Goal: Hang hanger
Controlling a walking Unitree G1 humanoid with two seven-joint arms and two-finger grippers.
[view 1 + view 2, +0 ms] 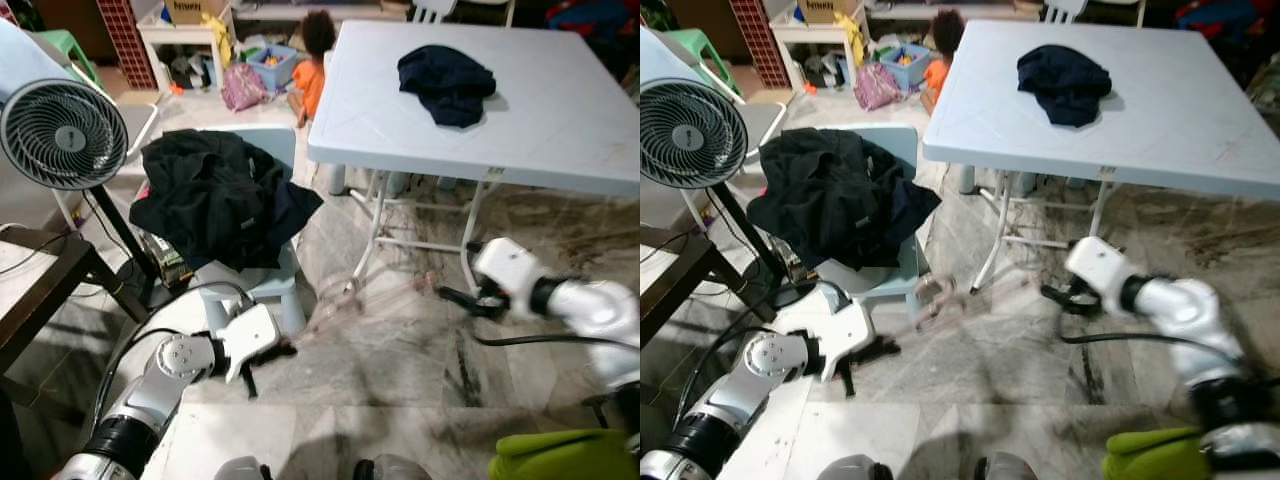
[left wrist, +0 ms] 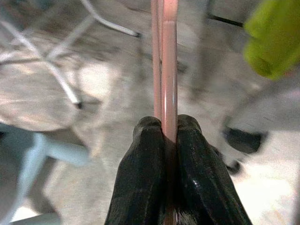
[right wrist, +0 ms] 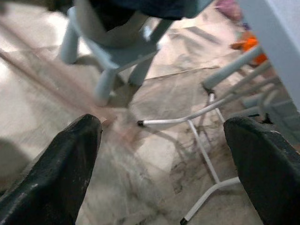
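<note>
My left gripper (image 2: 168, 133) was clenched on the pink hanger (image 2: 168, 70); its two black fingers (image 2: 143, 178) pressed the thin pink bar between them. In the head views the hanger (image 1: 370, 292) was blurred, a pale pink streak that reached from my left gripper (image 1: 285, 348) over the marble floor (image 1: 400, 370) toward my right one, low and just in front of the small blue chair (image 1: 262, 285). I could not tell its exact shape because of the blur.

My right gripper (image 1: 455, 297) was released, its fingers (image 3: 61, 173) wide apart with nothing between them, and it hung above the floor near the white metal legs (image 3: 187, 119) of the table. The blurred end of the hanger (image 3: 110, 123) lay close before it, but I could not tell if they touched.

A heap of black clothes (image 1: 215, 195) covered the seat and back of the chair. The light blue table (image 1: 520, 120) stood behind, with a dark garment (image 1: 445, 82) lying on its top. A round fan (image 1: 62, 133) stood at my left, beside a dark wooden table (image 1: 40, 290). Far behind, a person in orange (image 1: 312, 70) sat on the floor near a purple bag (image 1: 243, 87). Something bright green (image 1: 560, 455) was at my lower right.
</note>
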